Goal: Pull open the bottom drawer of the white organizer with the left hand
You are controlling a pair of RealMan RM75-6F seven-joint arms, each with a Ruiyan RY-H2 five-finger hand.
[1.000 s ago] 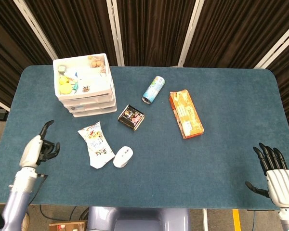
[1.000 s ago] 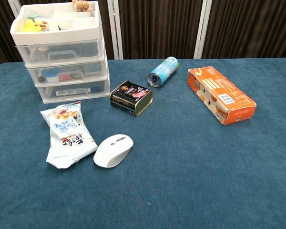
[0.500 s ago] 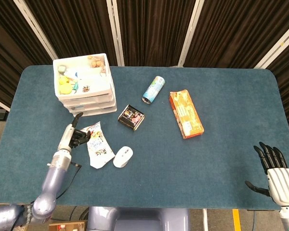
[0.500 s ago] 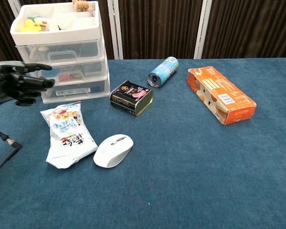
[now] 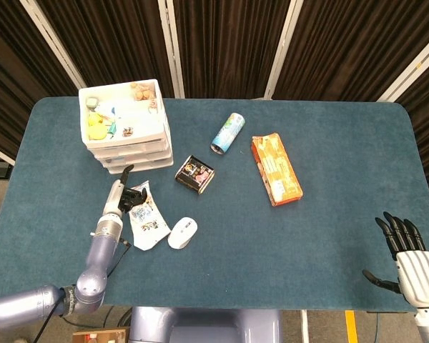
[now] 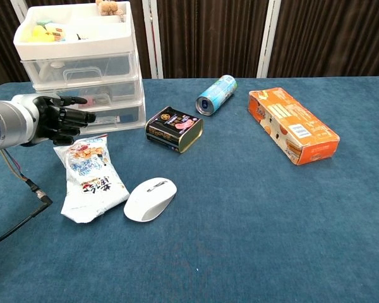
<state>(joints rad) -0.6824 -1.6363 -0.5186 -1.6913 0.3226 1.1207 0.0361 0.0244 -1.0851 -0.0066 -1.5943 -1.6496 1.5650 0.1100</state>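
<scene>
Organizer (image 6: 82, 69) at far left of counter (image 6: 252, 214), bottom drawer (image 6: 101, 118) closed. Left hand (image 6: 58, 118) just near it, fingers (image 6: 82, 117) loosely spread, holding nothing. Best hook fingertips under drawer lip, pull straight toward near edge, clearing snack bag (image 6: 88, 177).

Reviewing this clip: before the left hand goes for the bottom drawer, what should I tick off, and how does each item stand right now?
1. Bottom drawer of the white organizer shut and facing the hand: ok.
2. Left hand empty, nothing in its fingers: ok.
3. Left hand level with the bottom drawer front: ok in the chest view.
4. Fingers hooked on the drawer's pull: not ok; whether the fingertips touch the front at all, cannot tell.
5. Space in front of the drawer for it to slide out: not ok; the snack bag lies close before the organizer.
6. Right hand well away at the table's near right edge: ok.
</scene>
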